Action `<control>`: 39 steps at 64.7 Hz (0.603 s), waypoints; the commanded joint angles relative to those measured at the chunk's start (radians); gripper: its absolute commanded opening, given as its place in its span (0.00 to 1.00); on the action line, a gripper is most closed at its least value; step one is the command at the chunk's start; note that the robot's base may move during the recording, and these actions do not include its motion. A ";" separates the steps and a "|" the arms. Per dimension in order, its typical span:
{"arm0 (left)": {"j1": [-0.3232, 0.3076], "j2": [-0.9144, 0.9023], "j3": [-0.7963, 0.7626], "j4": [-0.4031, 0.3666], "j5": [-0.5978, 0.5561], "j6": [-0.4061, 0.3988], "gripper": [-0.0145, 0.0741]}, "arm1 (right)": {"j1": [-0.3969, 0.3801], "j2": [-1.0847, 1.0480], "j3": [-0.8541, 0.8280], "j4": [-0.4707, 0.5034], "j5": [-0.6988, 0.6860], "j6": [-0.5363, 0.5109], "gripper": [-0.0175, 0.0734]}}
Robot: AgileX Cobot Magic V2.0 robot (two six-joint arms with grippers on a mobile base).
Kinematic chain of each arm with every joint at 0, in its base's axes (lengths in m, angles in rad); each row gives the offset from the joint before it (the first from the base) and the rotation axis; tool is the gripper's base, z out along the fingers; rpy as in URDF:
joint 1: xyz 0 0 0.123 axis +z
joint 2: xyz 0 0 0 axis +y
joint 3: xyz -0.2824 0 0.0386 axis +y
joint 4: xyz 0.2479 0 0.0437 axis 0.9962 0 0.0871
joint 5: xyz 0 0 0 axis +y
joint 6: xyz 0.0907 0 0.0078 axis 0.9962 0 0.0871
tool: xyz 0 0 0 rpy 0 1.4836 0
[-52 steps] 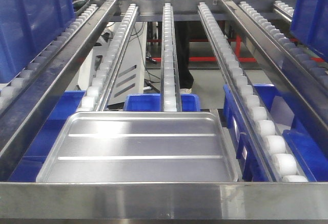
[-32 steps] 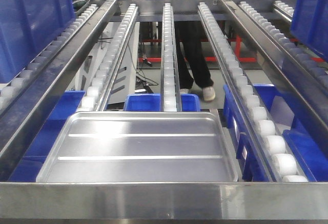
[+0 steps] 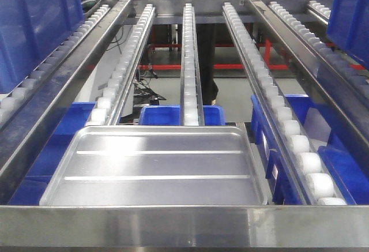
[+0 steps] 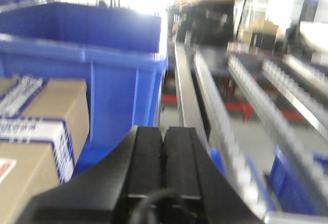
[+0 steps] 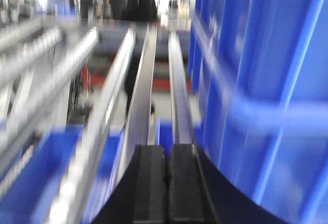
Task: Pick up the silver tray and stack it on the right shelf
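Far to the left of the silver tray [image 3: 155, 165], a tall left blue bin [image 3: 34, 27] stands on the neighbouring lane, beyond a sloping steel rail of the right shelf [image 3: 63, 96]. The left wrist view is blurred. In it the left gripper [image 4: 163, 155] has its two black fingers pressed flat together, only a thin seam between them and nothing held. A large blue container [image 4: 97, 65] and cardboard boxes [image 4: 41, 126] lie ahead, but their place relative to the tray cannot be told. The tray itself lies flat on the shelf, its two long ridges running crosswise. Its near rim runs along the shiny front bar [image 3: 288, 226], though whether they touch cannot be told. Its far edge covers the near ends of the left roller track [image 3: 124, 61] and the centre roller track [image 3: 190, 61]. Below and just behind that far edge sits a low blue bin [image 3: 179, 113]. Well behind the tray stand a person's dark legs [image 3: 207, 50]. The right roller track [image 3: 259, 79] runs just beside the tray's right edge, with another lower blue bin [image 3: 288, 111] beneath it. Far to the tray's upper right stands a right blue bin [image 3: 351, 10]. In the smeared right wrist view the right gripper [image 5: 166, 183] likewise shows both black fingers closed against each other, gripping nothing, with a blue crate wall [image 5: 266, 80] close on its right.
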 commanded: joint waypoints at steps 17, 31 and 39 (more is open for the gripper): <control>-0.001 0.057 -0.252 0.037 0.026 -0.005 0.05 | 0.001 -0.007 -0.092 0.004 -0.207 -0.007 0.25; -0.001 0.309 -0.603 0.090 0.335 -0.005 0.05 | 0.002 0.125 -0.268 0.003 -0.094 -0.007 0.25; -0.029 0.460 -0.720 0.078 0.460 -0.005 0.05 | 0.016 0.242 -0.368 0.003 0.006 -0.006 0.25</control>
